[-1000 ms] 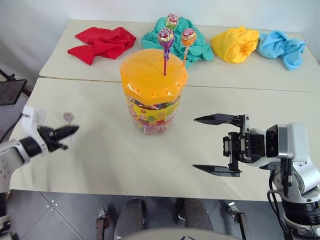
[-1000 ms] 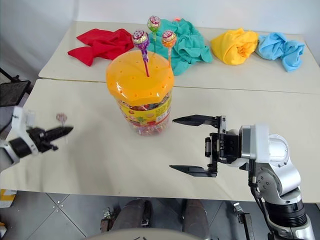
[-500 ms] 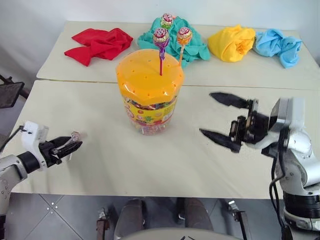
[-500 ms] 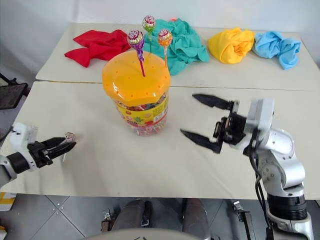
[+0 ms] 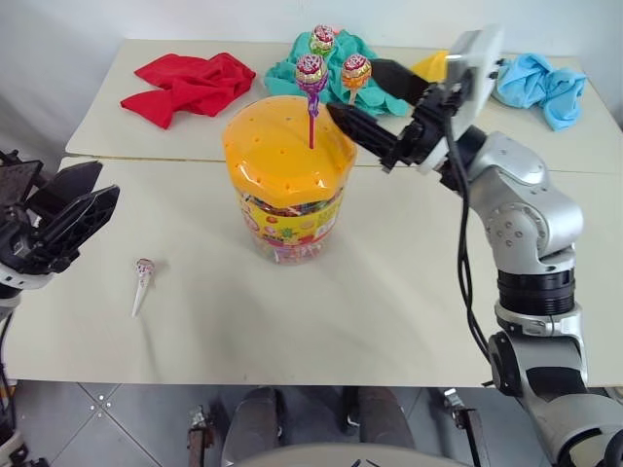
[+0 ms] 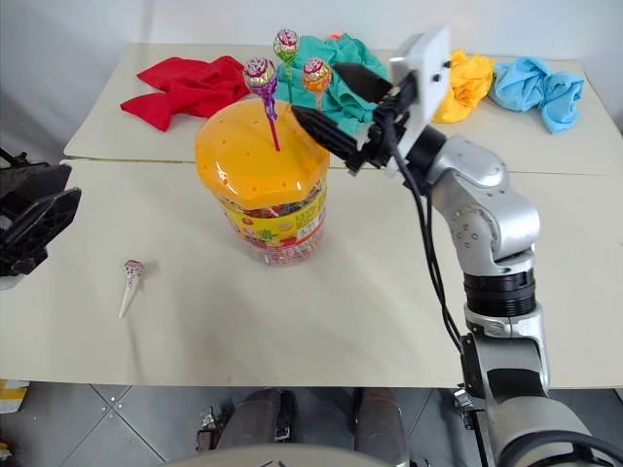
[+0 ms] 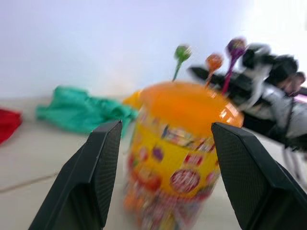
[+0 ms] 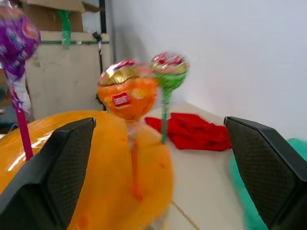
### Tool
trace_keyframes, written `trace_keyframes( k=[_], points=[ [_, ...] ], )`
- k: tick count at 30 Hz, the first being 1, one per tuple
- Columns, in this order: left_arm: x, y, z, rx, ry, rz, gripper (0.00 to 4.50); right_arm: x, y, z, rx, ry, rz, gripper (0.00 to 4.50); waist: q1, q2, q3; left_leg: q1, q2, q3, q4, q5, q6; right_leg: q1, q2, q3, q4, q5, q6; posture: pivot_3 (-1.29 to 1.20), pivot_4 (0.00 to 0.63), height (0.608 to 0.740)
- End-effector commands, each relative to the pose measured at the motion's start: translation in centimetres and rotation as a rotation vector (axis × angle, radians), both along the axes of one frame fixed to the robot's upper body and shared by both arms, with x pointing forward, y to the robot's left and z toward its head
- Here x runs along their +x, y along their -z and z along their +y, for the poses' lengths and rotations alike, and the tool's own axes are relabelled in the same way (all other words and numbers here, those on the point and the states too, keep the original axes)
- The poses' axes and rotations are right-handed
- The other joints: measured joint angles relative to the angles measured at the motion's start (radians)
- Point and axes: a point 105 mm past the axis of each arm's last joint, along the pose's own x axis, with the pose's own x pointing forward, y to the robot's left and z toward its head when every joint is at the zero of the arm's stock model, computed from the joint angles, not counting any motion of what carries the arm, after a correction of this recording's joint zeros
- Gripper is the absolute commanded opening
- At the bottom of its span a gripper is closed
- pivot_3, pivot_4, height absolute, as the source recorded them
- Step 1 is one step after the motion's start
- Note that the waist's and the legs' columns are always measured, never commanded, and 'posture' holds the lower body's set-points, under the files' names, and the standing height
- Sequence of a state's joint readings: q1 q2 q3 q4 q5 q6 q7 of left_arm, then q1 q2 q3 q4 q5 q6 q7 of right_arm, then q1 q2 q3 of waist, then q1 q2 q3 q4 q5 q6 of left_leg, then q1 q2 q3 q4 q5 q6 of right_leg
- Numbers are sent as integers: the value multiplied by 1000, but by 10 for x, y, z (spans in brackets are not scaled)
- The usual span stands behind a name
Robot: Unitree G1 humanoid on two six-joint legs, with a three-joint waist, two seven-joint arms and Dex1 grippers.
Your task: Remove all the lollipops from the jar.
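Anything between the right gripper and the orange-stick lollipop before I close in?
No. In the right wrist view the orange-stick lollipop stands in the open gap ahead of the right gripper, with only air between; the green-stick lollipop stands just behind it.

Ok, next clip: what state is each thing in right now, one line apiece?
Jar: upright on the table, orange lid on.
Purple lollipop: standing in the lid.
Orange lollipop: standing in the lid.
Green lollipop: standing in the lid.
White-stick lollipop: lying on the table.
Left gripper: jaws open, empty.
Right gripper: jaws open, empty, beside the orange lollipop.
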State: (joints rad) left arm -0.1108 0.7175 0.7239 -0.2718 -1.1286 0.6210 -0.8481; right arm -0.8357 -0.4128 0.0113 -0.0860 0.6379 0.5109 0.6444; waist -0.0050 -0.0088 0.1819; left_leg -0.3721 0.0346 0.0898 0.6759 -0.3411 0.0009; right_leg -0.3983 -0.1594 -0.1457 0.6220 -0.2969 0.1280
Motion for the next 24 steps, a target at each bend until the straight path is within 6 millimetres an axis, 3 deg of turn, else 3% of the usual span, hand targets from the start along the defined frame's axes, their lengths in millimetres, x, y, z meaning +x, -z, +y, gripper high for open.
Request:
trace_keyframes(
  k=[1,6,12,15,16,19,21,24],
  points=[
    [-7,-8,-13,-15,38,-56,3181,-11,-9,8,-25,-75,-27,3647,-3,0,0,0,0,0,0,0,0,0,0,0,0,0,0,0,150,740],
    [-7,-6,-13,-47,42,-65,3181,-14,-10,9,-20,-93,-23,1795,-5,0,0,0,2,1,2,0,0,0,2,1,0,0,0,0,150,740],
    [-7,-2,-21,-68,136,-40,3181,-17,-20,1,50,-118,-40,20,-11,0,0,0,3,2,2,-1,-1,0,4,2,0,0,0,0,150,740],
    [0,-2,-23,-37,144,-56,3181,-33,-42,-19,191,-197,-150,20,-6,0,0,0,3,2,3,-1,-1,0,5,2,-1,0,0,0,150,740],
    [2,0,-26,-12,163,-58,3181,-35,-48,-34,230,-185,-178,20,-4,0,0,0,3,2,3,-1,-1,0,5,2,-1,0,0,0,150,740],
    [3,4,-37,54,227,-54,3181,-26,-41,-73,164,-47,-145,20,7,0,0,0,3,2,3,-2,0,0,5,3,-2,0,0,0,150,740],
    [1,12,-44,149,260,-73,3181,-12,-14,-104,-28,116,-46,20,9,0,0,-1,3,3,4,-4,1,0,5,4,-2,0,0,0,150,740],
    [2,25,-50,293,280,-102,3181,-11,52,-149,-434,276,158,20,15,0,0,-1,3,4,4,-6,2,0,7,7,-4,0,0,0,150,740]
  ],
)
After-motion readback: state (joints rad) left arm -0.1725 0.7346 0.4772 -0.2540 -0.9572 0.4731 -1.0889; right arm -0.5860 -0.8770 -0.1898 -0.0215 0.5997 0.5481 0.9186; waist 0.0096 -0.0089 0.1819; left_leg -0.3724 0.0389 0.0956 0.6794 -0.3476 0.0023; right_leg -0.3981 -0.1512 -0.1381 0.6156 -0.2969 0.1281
